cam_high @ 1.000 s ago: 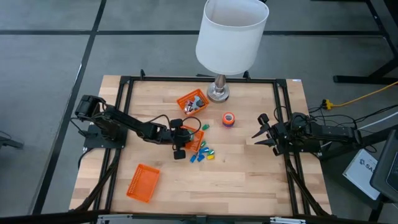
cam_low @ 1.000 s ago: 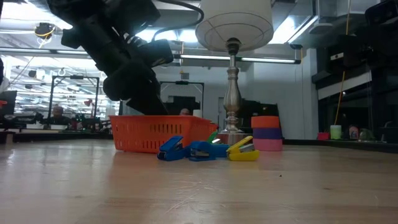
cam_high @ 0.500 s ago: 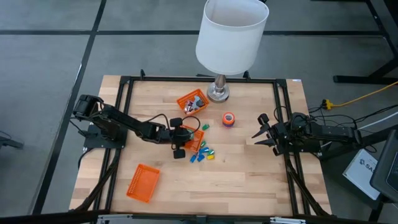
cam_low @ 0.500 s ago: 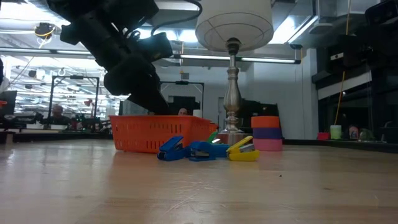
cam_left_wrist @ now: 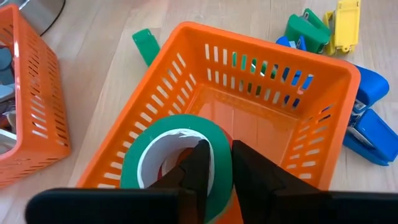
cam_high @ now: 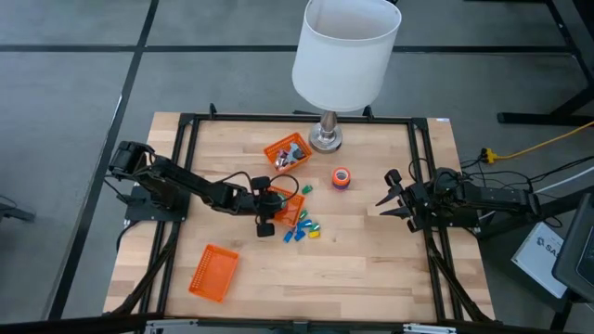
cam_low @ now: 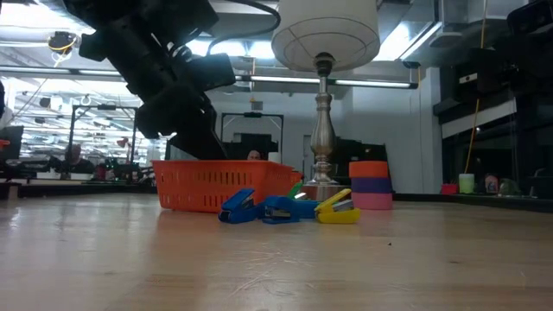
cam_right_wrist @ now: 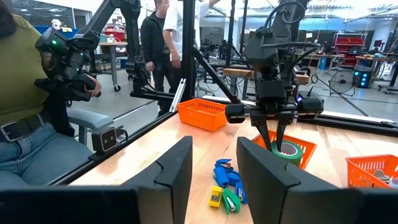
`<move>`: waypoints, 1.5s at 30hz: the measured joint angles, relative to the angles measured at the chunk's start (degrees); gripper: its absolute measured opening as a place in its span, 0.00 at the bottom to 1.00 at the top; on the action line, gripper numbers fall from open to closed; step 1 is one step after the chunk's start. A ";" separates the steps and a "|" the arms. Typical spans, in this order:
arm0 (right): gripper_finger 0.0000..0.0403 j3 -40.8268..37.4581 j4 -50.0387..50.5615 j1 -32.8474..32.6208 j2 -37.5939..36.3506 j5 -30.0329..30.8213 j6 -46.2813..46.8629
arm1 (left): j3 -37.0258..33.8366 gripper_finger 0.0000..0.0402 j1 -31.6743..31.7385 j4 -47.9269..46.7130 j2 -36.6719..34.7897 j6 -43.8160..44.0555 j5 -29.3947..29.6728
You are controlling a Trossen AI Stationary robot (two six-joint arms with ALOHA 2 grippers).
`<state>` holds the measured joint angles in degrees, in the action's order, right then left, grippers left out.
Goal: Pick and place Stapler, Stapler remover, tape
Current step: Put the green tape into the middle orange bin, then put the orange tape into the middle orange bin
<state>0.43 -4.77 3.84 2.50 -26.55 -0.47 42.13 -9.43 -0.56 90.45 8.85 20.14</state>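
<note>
My left gripper [cam_left_wrist: 222,165] is shut on a green tape roll [cam_left_wrist: 186,121] over the middle orange basket [cam_left_wrist: 323,93]. The right wrist view shows that gripper [cam_right_wrist: 278,140] pointing down with the roll [cam_right_wrist: 287,150] at the basket's rim. A stack of tape rolls [cam_high: 341,178] stands on end near the lamp base. Blue, green and yellow staplers [cam_high: 302,230] lie on the table beside the basket. My right gripper [cam_high: 385,197] waits open at the table's right edge, holding nothing. My left gripper pinches the green roll's wall [cam_left_wrist: 219,144], one finger [cam_left_wrist: 200,165] inside the hollow centre and the other [cam_left_wrist: 249,163] outside. The fingers slant down from the table's left side. The roll hangs tilted over the basket; whether it touches the basket's floor I cannot tell.
A far orange basket [cam_high: 286,153] holds small items. Another orange basket [cam_high: 213,272] lies at the near left. A lamp [cam_high: 325,139] with a white shade [cam_high: 345,51] stands at the far edge. A black frame [cam_high: 186,167] borders the table. People are in the room beyond [cam_right_wrist: 165,37].
</note>
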 joint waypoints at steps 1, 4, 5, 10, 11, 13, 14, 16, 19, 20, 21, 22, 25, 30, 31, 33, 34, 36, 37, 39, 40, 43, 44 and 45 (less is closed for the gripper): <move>0.32 0.01 0.00 0.00 -0.01 0.00 -0.01 | 0.00 0.15 0.00 0.00 0.00 -0.01 0.17; 0.32 0.01 0.01 0.00 -0.01 0.00 0.00 | 0.00 0.19 0.06 0.02 -0.02 0.01 0.35; 0.32 0.00 -0.01 0.00 -0.01 -0.01 0.00 | 0.00 0.20 0.07 0.04 -0.02 0.01 0.37; 0.32 0.00 0.00 0.00 -0.01 0.00 -0.01 | 0.00 0.26 0.05 0.13 -0.04 -0.05 0.38; 0.32 0.01 0.01 0.00 0.00 0.00 -0.02 | 0.00 0.27 0.06 0.18 -0.04 -0.05 0.43; 0.32 0.00 0.02 0.00 0.00 -0.01 -0.02 | 0.13 0.29 0.04 0.36 -0.04 -0.03 0.81; 0.32 0.00 -0.01 0.00 -0.02 0.00 -0.02 | 0.49 0.29 0.05 0.20 -0.04 -0.06 0.81; 0.32 0.00 0.02 0.00 -0.02 0.00 -0.02 | 1.51 0.30 0.04 0.31 -0.04 -0.09 0.79; 0.32 0.01 -0.01 0.00 -0.02 -0.01 0.00 | 3.27 0.31 0.04 -0.86 -0.07 -1.40 0.51; 0.32 0.00 0.02 0.00 -0.02 0.00 0.00 | 3.95 0.31 0.04 -1.96 -0.18 -2.26 0.69; 0.32 0.00 0.01 0.00 -0.02 0.00 -0.01 | 4.64 0.31 0.04 -3.23 -0.52 -3.17 1.19; 0.32 0.00 0.00 0.00 0.00 0.00 -0.02 | 5.41 0.31 0.05 -4.23 -0.71 -3.93 2.03; 0.32 0.01 0.01 0.00 -0.02 -0.01 0.00 | 7.30 0.31 0.55 -6.29 -1.34 -6.57 4.55; 0.32 0.00 0.02 0.00 -0.02 0.00 0.00 | 9.04 0.31 2.78 -3.50 -1.44 -11.11 4.85; 0.32 0.00 -0.04 0.00 -0.01 0.00 -0.01 | 9.25 0.31 3.44 -3.05 -1.44 -12.04 4.82; 0.32 0.00 0.00 0.00 -0.01 0.00 0.00 | 9.27 0.31 5.01 -0.61 -1.44 -13.54 4.39; 0.32 0.00 -0.01 0.00 -0.02 0.00 -0.02 | 9.27 0.31 5.87 0.51 -1.44 -14.00 4.18; 0.32 0.01 0.00 0.00 -0.02 0.00 0.00 | 9.27 0.31 7.56 3.37 -1.44 -14.97 3.03; 0.32 0.00 -0.02 0.00 -0.01 0.00 0.00 | 9.27 0.31 8.49 4.83 -1.44 -15.49 1.89; 0.32 0.00 0.01 0.00 -0.02 0.00 0.00 | 9.29 0.31 10.24 7.22 -1.44 -16.34 -1.07; 0.32 0.02 -0.01 0.00 -0.02 0.00 0.00 | 9.29 0.31 11.08 8.03 -1.42 -16.65 -2.46; 0.32 0.01 -0.01 0.00 -0.02 0.00 -0.01 | 9.29 0.31 13.24 10.67 -1.38 -17.15 -4.91; 0.32 0.00 -0.01 0.00 -0.01 0.00 0.00 | 9.29 0.31 13.80 11.50 -1.38 -17.34 -5.17; 0.32 0.02 0.01 0.00 -0.02 -0.02 0.00 | 9.28 0.31 14.34 12.27 -1.38 -17.84 -5.60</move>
<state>0.44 -4.76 3.84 2.48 -26.56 -0.47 51.41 4.91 11.71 89.08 -8.98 14.54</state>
